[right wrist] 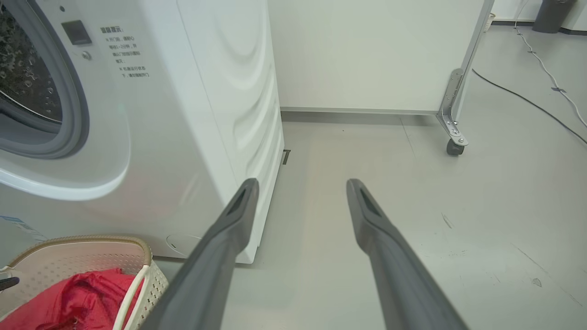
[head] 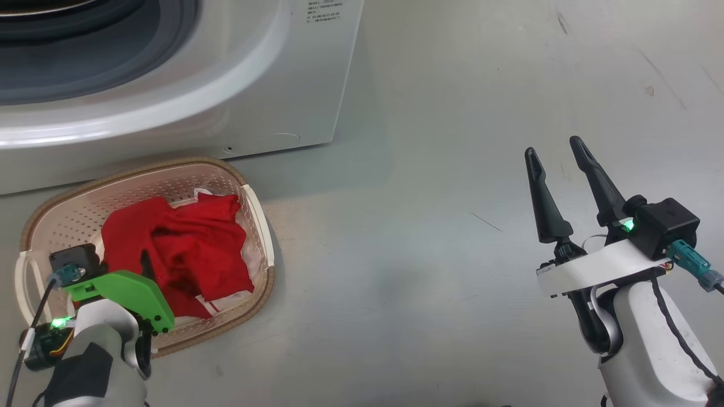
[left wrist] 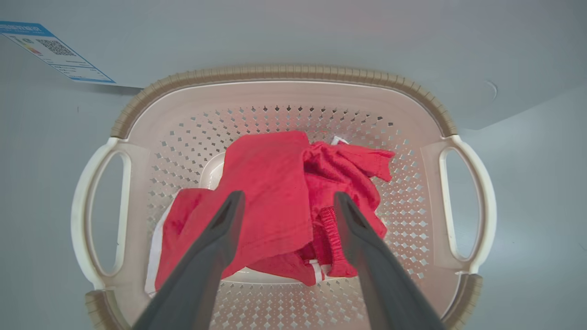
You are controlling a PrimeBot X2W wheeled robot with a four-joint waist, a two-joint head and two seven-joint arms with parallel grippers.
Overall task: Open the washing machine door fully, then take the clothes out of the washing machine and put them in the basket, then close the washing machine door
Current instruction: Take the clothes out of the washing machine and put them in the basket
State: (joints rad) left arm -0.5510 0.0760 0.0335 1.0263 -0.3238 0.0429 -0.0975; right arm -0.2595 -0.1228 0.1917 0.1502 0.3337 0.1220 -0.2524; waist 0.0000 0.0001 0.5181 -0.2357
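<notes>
1. Left gripper [left wrist: 289, 197] of mine is hanging over the small cream plastic basket [left wrist: 284, 73] with perforated sides and a brown woven-look rim. Its two long dark fingers [left wrist: 215, 238] are standing spread apart and are gripping nothing.
2. I am looking down between those fingers at the bright red fabric clothes [left wrist: 270, 183] with white trim bands. They are lying crumpled in the bottom of the basket, under the fingertips. Whether the tips are brushing the cloth I cannot tell.
3. The basket is sitting on the pale grey floor [head: 424, 254] at the near left of the scene, its far rim close against the front of the big white front-loading washing machine [head: 254, 85].
4. The machine's grey rubber-rimmed round port [right wrist: 69, 137] is standing uncovered in the right wrist view, and the dimpled steel drum [right wrist: 23, 68] is showing inside it.
5. A small blue label [left wrist: 55, 50] is sitting low on the machine's front panel, beyond the basket's far left corner.
6. I am holding my right gripper [head: 553, 146] well apart to the right, over bare floor. Its fingers are pointing away from me, spread wide and empty.
7. Far off to the right, a white panel [right wrist: 376, 55] is standing on a small castor [right wrist: 454, 147], and a dark cable [right wrist: 527, 98] is trailing across the floor beside it.
</notes>
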